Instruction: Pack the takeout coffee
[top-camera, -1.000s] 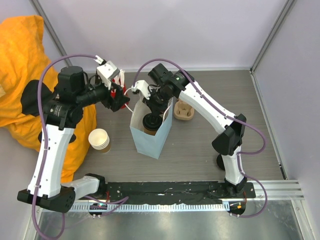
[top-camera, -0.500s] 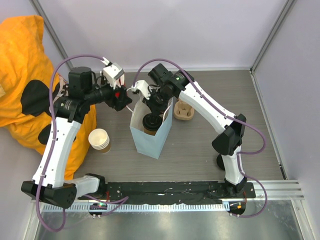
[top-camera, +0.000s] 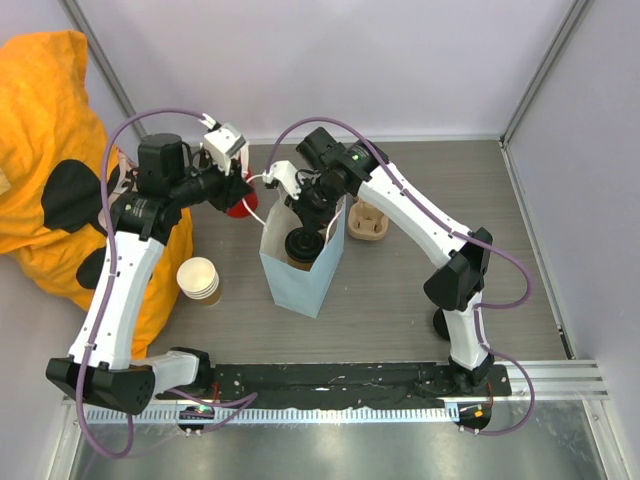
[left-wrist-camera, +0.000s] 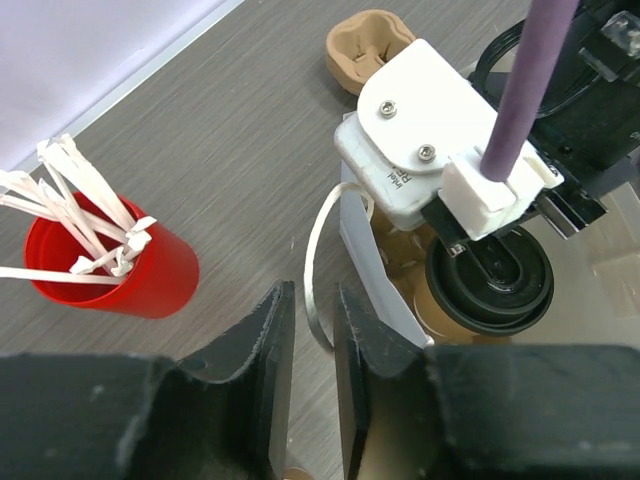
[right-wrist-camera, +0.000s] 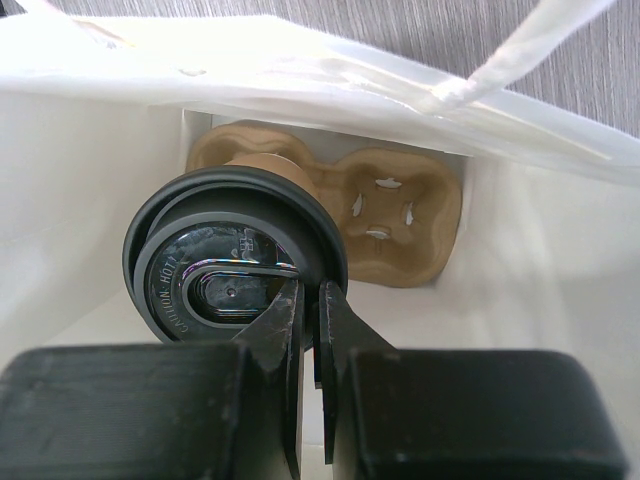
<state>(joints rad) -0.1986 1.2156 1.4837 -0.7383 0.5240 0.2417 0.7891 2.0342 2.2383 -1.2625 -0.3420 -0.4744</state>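
**Position.** The takeout coffee (right-wrist-camera: 230, 270) stands upright inside the pale blue paper bag (top-camera: 300, 285). It sits over the left well of a moulded pulp cup carrier (right-wrist-camera: 400, 210) on the bag floor. The right well is empty. Whether the cup is pressed fully home in its well cannot be told.

**Right gripper.** The right gripper (right-wrist-camera: 312, 292) reaches down through the bag mouth. Its jaws are drawn almost together and pinch the raised rim of the black lid at the lid's right edge.

**Left gripper.** The left gripper (left-wrist-camera: 313, 295) hangs just beside the bag's left wall. Its jaws are narrow, with the white bag handle (left-wrist-camera: 312, 235) running down through the gap. Whether they actually pinch the handle cannot be told.

**Handling.**
- The paper cup is judged light. Its fill level is hidden, so treat it as full and keep it upright.
- The cup wall is thin and probably yields under a hard squeeze.
- The lid is smooth plastic, likely a snap fit. A lift by the rim alone may pop it off or let it slip.
- The preferred hold is across the cup body just below the lid. From above, span the whole lid with moderate force.

**Nearby.** A red cup (left-wrist-camera: 130, 265) of white sticks stands left of the bag, and a stack of paper cups (top-camera: 198, 280) stands nearer the bases.
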